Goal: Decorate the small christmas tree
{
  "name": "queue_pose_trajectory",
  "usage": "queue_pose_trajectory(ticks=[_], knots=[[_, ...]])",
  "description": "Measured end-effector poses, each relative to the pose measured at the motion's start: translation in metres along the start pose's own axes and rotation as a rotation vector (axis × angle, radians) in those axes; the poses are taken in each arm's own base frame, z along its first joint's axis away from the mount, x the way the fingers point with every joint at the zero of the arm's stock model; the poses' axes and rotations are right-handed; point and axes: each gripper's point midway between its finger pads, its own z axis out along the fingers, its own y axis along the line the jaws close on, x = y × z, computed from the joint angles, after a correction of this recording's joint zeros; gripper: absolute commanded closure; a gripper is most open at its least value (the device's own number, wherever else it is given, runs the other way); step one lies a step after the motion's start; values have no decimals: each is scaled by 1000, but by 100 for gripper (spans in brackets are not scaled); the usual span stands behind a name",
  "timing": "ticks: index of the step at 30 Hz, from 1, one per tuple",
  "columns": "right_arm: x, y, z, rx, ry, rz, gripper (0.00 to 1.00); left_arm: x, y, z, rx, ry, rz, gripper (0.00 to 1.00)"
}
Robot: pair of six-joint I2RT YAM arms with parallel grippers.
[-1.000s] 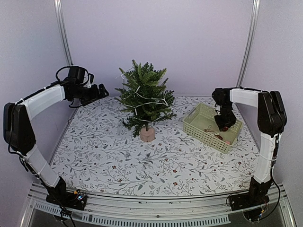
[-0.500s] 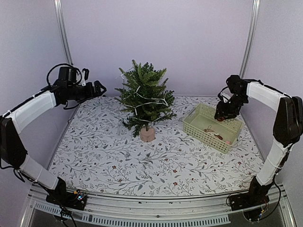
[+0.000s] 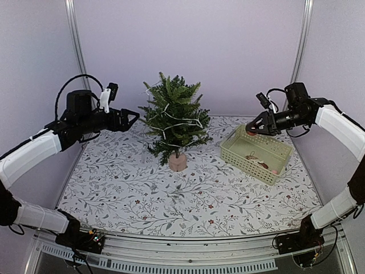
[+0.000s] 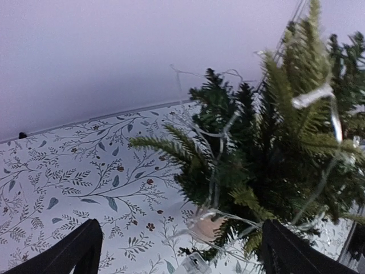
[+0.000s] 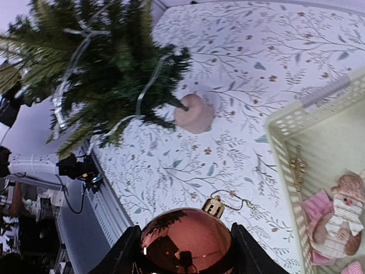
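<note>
While right hand [image 3: 251, 129] grips copper bauble [image 5: 185, 240], left hand [image 3: 133, 121] wide, dark-green tree [image 3: 174, 117] white-strung, tan base [image 3: 177, 162]

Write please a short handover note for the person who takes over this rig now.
Left gripper: open, empty, beside the small christmas tree, pointing at it.
Right gripper: shut on a copper bauble, in the air near the far edge of the basket.
Done: a white light string is on the tree; no ornament visible on it.
Left: hang the bauble, then the plush figure and other pieces in the basket.
</note>
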Motion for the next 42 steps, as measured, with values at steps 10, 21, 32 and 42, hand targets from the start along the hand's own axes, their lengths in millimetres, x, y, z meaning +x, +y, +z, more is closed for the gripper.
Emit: queue_pose_trajectory(ticks=[10,21,32,42], knots=[[9,95,10,-297,14,-158,67,3,-67,-44,166,-114,186,10],[40,146,32,-454,-17,-259,68,29,-72,-70,145,-174,252,27],[59,157,55,-459,-76,-340,71,57,-131,-65,278,-198,312,39],[42,154,50,-360,-122,-411,71,63,-143,-50,252,-224,329,38]])
